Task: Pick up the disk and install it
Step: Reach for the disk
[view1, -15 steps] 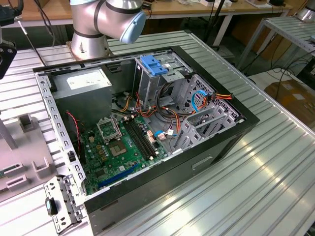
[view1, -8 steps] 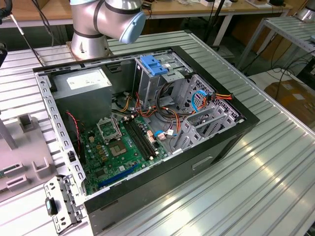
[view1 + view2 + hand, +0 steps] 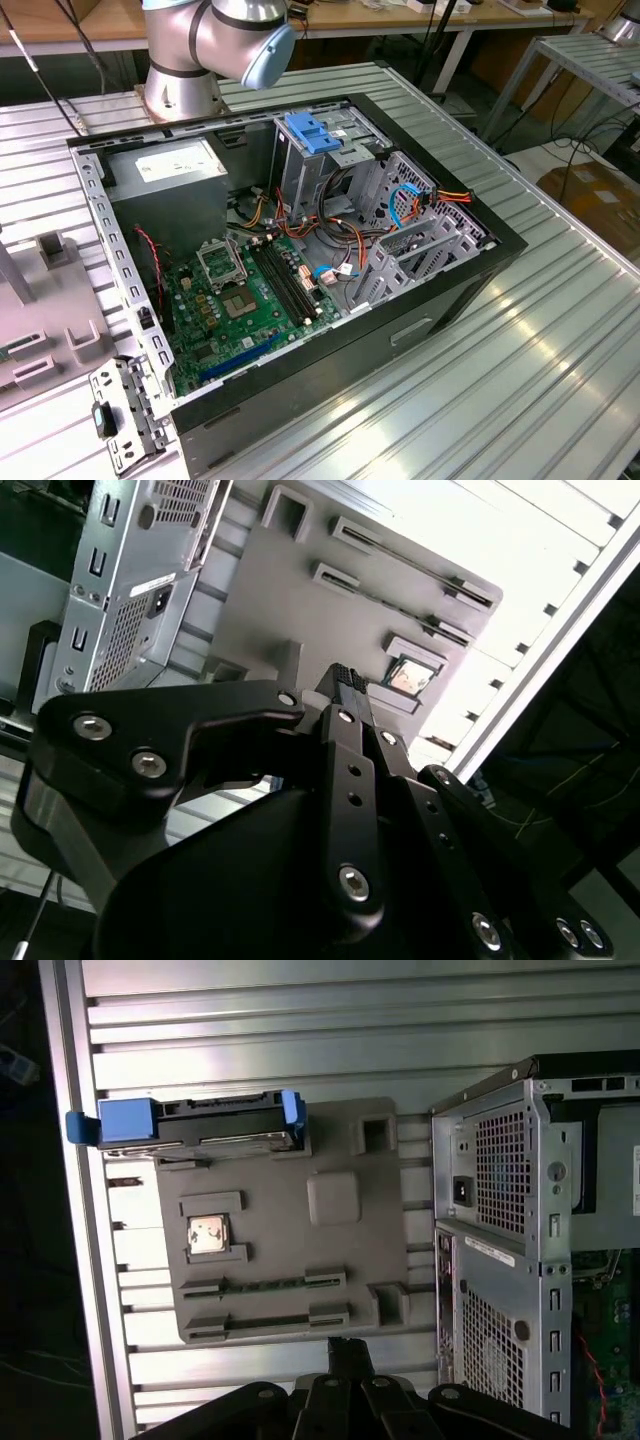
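The disk (image 3: 200, 1125) is being held on its edge in a slot of the grey fixture plate (image 3: 270, 1175), with blue rails at both ends; the plate is being borne by the ribbed metal table (image 3: 250, 1040), just beside the open computer case (image 3: 500, 1210); a small chip (image 3: 208, 1235) is being cradled in another recess. The gripper (image 3: 345, 1348) is being held over the plate's opposite edge, well apart from the disk; its fingers are being pressed together, nothing between them. In the exterior view, a blue bracket (image 3: 308, 133) is being seen atop the case's drive cage.
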Robot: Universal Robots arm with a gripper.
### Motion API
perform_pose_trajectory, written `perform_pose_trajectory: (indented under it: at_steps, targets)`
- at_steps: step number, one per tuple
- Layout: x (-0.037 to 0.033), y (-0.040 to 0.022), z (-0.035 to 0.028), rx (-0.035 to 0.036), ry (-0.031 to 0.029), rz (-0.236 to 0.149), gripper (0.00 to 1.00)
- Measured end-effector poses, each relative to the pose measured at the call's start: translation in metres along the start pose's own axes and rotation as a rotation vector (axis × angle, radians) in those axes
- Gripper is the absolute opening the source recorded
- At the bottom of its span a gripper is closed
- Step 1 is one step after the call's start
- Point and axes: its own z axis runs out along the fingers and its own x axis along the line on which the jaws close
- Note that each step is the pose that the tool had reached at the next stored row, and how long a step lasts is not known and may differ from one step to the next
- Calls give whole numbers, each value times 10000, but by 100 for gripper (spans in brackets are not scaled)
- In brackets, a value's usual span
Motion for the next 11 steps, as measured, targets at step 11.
perform_pose_trajectory:
  at_steps: [11]
  targets:
    - [233, -17, 1, 0, 0, 0, 11]
